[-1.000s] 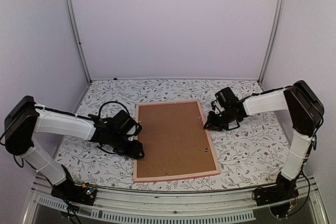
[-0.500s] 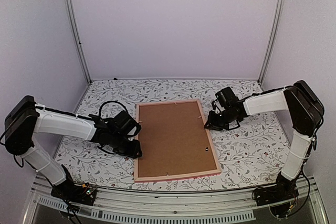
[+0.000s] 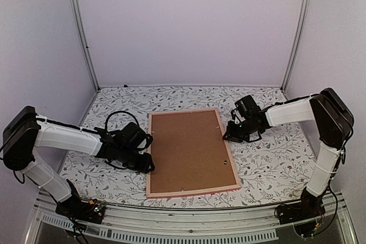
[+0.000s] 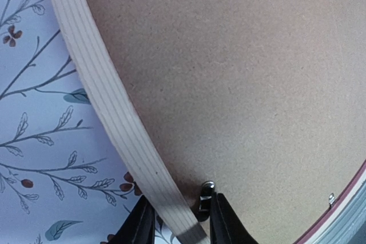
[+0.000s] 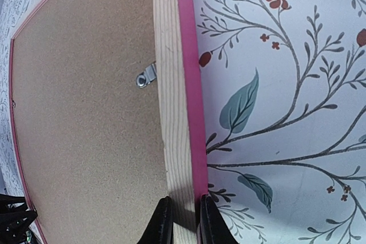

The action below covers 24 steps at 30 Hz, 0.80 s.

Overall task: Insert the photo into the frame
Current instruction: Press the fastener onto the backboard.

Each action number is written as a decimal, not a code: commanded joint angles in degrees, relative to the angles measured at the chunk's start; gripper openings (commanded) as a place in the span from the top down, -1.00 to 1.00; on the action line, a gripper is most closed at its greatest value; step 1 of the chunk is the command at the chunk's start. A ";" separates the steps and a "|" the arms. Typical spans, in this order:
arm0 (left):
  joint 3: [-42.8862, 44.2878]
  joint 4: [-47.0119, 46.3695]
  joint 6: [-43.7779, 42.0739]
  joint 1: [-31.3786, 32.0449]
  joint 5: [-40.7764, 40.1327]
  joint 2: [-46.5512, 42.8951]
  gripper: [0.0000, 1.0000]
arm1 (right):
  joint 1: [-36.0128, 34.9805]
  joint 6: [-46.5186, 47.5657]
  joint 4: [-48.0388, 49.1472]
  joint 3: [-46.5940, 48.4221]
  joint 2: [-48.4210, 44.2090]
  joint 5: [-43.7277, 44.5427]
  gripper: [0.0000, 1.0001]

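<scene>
The pink frame (image 3: 194,191) lies face down in the middle of the table, with the brown backing board (image 3: 187,150) filling its back. The photo is hidden. My left gripper (image 3: 147,162) sits low at the frame's left rail (image 4: 108,101). Its jaws (image 4: 180,221) are shut across that pale wooden rail, and the inner finger presses against a small metal tab (image 4: 206,194). My right gripper (image 3: 227,136) is at the right rail (image 5: 174,112), jaws (image 5: 182,221) shut on the wood and its pink edge. Another metal tab (image 5: 145,77) lies turned over the board further along.
The floral tablecloth (image 3: 269,158) covers the table on all sides of the frame. Pale walls with metal posts (image 3: 83,32) enclose the back and sides. A metal rail (image 3: 189,228) runs along the near edge between the arm bases.
My left gripper's jaws have come together onto the frame's left rail. The right gripper and the frame have stayed where they were.
</scene>
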State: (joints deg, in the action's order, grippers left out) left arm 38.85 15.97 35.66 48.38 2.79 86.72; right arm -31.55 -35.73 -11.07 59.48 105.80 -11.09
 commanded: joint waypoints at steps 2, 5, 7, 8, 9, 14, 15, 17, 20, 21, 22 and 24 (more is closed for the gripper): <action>-1.80 1.63 -5.09 0.66 -2.40 1.43 0.63 | -0.18 -1.44 0.96 -1.75 -2.63 1.77 0.77; -0.03 4.75 -6.04 0.66 -7.47 1.71 0.57 | -0.22 -2.25 1.84 -2.90 -3.59 2.09 0.80; 1.13 5.27 -6.38 0.59 -8.54 1.92 0.47 | -0.25 -2.92 2.36 -3.78 -4.13 2.82 0.83; 1.79 5.02 -6.35 0.43 -8.46 2.07 0.38 | -0.19 -3.46 2.61 -4.28 -4.43 3.28 0.84; 2.35 4.63 -6.32 0.40 -7.87 2.22 0.29 | -0.20 -3.82 3.04 -4.81 -4.61 3.60 0.86; 6.18 1.63 -6.05 -0.15 -3.54 4.05 -0.20 | -0.31 -7.79 7.77 -9.60 -6.95 3.93 0.91; 6.77 1.27 -5.98 -0.34 -3.27 4.21 -0.28 | -0.46 -8.98 8.81 -10.71 -7.68 4.09 0.92; 7.55 1.13 -6.03 -0.77 -2.00 4.34 -0.40 | -0.83 -10.49 10.37 -12.87 -8.71 4.88 0.93; 8.07 2.45 -6.52 -1.53 -1.64 4.19 -0.48 | -1.22 -11.99 12.10 -14.84 -9.99 5.91 0.93; 8.09 3.11 -6.68 -1.69 -1.71 4.18 -0.48 | -1.31 -12.35 12.68 -15.30 -10.43 6.18 0.94; 8.13 3.78 -6.81 -1.83 -1.66 4.10 -0.48 | -1.32 -12.59 13.05 -15.69 -10.83 6.37 0.94; 7.94 5.22 -6.87 -1.82 -1.10 3.91 -0.46 | -1.32 -12.62 13.29 -15.89 -11.17 6.43 0.94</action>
State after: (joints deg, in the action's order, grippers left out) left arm 46.02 18.17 29.80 47.31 0.27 90.65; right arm -32.36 -45.69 0.25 44.99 96.31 -6.68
